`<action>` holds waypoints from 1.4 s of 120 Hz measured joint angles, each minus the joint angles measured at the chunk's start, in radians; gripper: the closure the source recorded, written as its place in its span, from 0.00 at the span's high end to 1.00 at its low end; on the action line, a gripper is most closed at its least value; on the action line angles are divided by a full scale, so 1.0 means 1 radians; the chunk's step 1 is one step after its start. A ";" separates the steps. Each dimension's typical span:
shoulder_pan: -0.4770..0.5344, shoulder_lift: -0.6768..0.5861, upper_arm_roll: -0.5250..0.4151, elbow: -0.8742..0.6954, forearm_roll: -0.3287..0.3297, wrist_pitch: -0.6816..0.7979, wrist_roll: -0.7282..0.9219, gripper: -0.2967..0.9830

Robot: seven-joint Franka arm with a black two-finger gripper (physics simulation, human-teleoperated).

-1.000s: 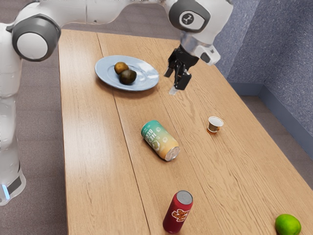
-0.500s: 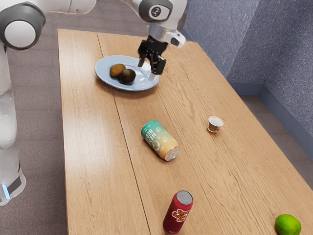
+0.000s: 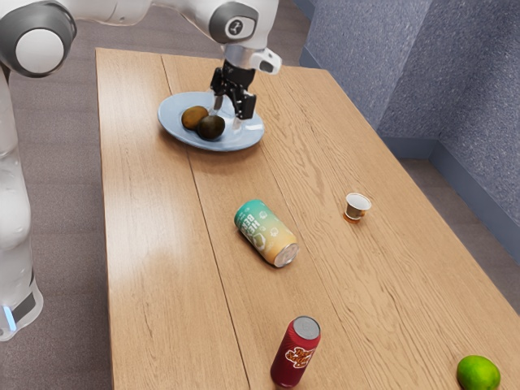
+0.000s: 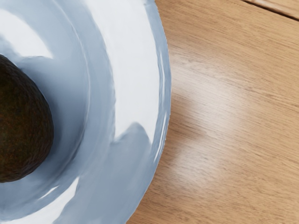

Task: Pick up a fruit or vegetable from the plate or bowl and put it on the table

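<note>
My gripper [image 3: 227, 114] hangs low over the blue plate [image 3: 176, 108] in the exterior view, its two fingers apart with nothing held. Just to the exterior view's left of the fingers, a dark avocado-like fruit [image 3: 211, 127] lies on the plate, with a brown, rounder fruit [image 3: 193, 118] close against it. One fingertip is near the dark fruit; whether they touch I cannot tell. From the wrist camera, a dark rough-skinned fruit [image 4: 21, 126] lies inside the plate [image 4: 135, 93], cut off by the picture's edge.
On the wooden table [image 3: 162, 268] a teal-and-yellow can [image 3: 266, 233] lies on its side. A red can [image 3: 296, 352] stands upright, a small cup [image 3: 357, 206] is farther to the exterior view's right, and a green lime [image 3: 478, 374] sits at the near corner.
My gripper has moved toward the exterior view's left and up in the picture, from beside the plate to over it. The brown fruit has shifted slightly to the exterior view's left.
</note>
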State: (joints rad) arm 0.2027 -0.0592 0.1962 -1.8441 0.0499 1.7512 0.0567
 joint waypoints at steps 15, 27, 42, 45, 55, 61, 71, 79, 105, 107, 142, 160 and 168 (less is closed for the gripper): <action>-0.010 -0.001 0.015 -0.012 0.047 0.041 0.035 0.77; 0.004 -0.031 0.032 -0.051 0.065 0.058 0.056 0.77; 0.034 -0.064 0.035 -0.093 0.072 0.072 0.076 0.77; 0.033 -0.065 0.035 -0.098 0.072 0.073 0.080 0.77; 0.027 -0.066 0.035 -0.105 0.070 0.078 0.082 0.77; 0.027 -0.067 0.035 -0.106 0.064 0.080 0.076 0.77; 0.028 -0.069 0.035 -0.115 0.056 0.082 0.062 0.77; 0.028 -0.069 0.036 -0.127 0.046 0.083 0.052 0.77; 0.032 -0.067 0.054 -0.125 0.033 0.085 0.008 0.77; 0.032 -0.066 0.055 -0.125 0.031 0.086 0.004 0.77; 0.030 -0.032 0.055 -0.125 0.016 0.088 -0.041 0.77; 0.031 -0.024 0.055 -0.125 0.015 0.092 -0.057 0.77; 0.032 -0.022 0.055 -0.125 0.015 0.093 -0.063 0.77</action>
State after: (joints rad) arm 0.2344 -0.0815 0.2516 -1.9694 0.0647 1.8442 -0.0061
